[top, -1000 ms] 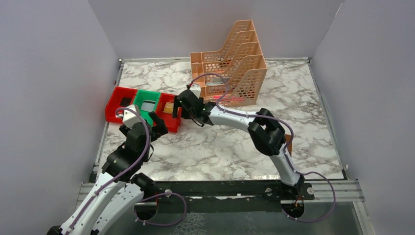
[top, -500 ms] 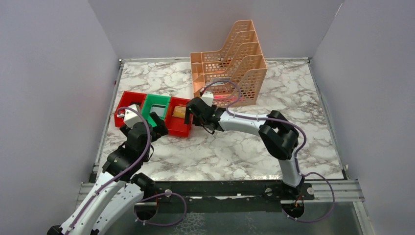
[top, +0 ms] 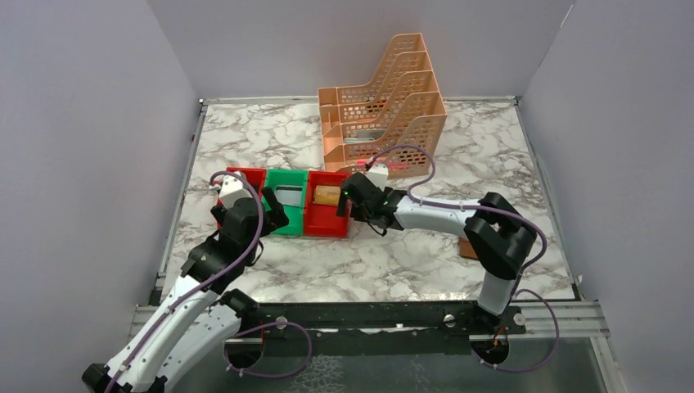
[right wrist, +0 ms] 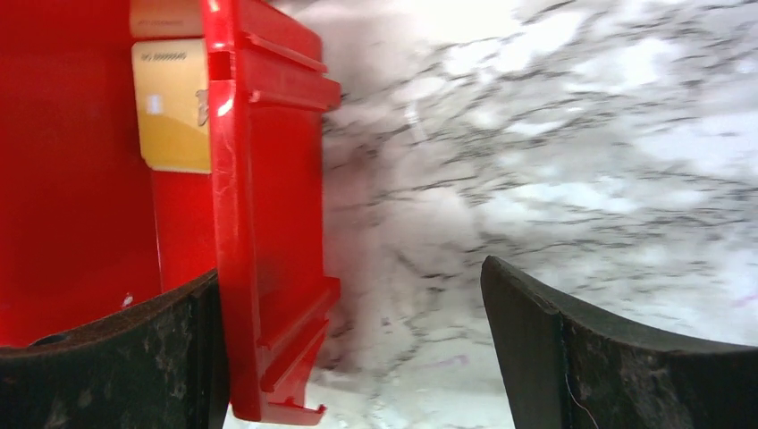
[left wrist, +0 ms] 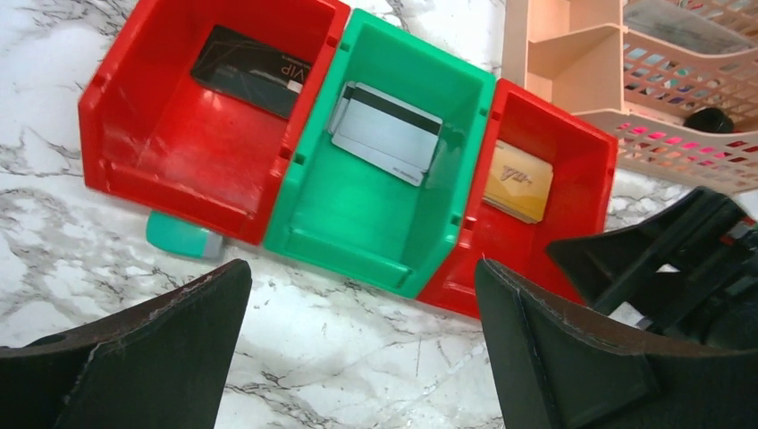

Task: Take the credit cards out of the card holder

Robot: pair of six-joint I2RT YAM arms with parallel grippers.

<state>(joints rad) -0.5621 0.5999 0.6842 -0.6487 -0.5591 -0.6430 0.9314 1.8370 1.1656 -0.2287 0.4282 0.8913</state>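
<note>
- The left gripper (left wrist: 362,268) stands fully open and holds nothing. It is over the marble table (left wrist: 357,375), at the near side of a row of three bins, which lie at 12 o'clock in its wrist view.
- The right gripper (right wrist: 349,270) is also spread wide and empty. The side wall of the right red bin (right wrist: 241,223) stands between its jaws, close to the left one, but nothing is clamped.
- More than three credit cards already lie in the bins: a black card (left wrist: 250,70) in the left red bin (left wrist: 179,152), silver cards (left wrist: 386,132) in the green bin (left wrist: 357,223), and gold cards (left wrist: 518,179) in the right red bin.
- The card holder (top: 466,247) is hard to see. In the top view only a small brown sliver shows on the table, just beside the elbow of the right arm and mostly hidden by it. That this is the holder is a judgement, not a sure thing.
- If so, it lies at about 4 o'clock from the right gripper in the top view, well apart. From the left gripper it lies at about 3 o'clock and is further still, so the right arm is the nearer one.
- Its long axis cannot be told, nor whether it is open or folded, nor whether any card is left in it.
- A reach for it would probably ask the right arm to fold back toward its own elbow, which looks awkward.
</note>
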